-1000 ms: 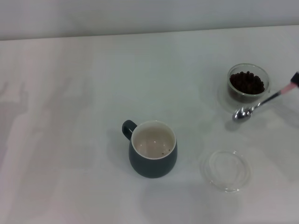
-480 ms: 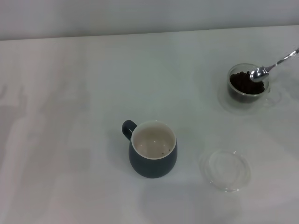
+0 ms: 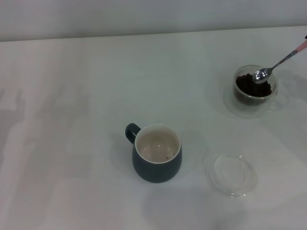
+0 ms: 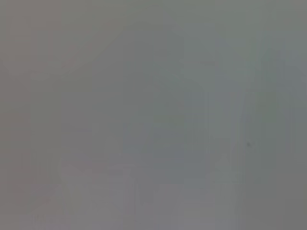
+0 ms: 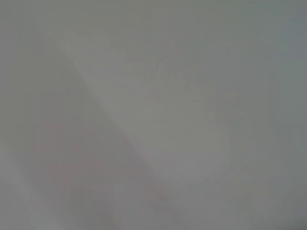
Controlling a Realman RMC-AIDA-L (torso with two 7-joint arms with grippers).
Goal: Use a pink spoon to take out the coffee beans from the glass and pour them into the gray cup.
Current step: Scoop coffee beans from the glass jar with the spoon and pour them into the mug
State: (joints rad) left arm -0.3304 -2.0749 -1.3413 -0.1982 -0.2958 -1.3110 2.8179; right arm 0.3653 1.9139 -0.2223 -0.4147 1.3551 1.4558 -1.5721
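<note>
Three vessels stood on the white desk (image 3: pixel 72 96). At far right, the pink spoon (image 3: pixel 276 65) slanted down, its bowl at the coffee beans (image 3: pixel 252 86) inside the glass (image 3: pixel 255 90), perhaps touching them. Nearer sat the gray cup (image 3: pixel 157 159), beside a clear saucer (image 3: pixel 231 175). Neither gripper's fingers were visible.

The left wrist view shows only a plain, pale grey surface (image 4: pixel 153 115) filling the whole picture. Faint, soft-edged patches of lighter and darker tone lie across it. No object, edge or gripper can be made out on it.
</note>
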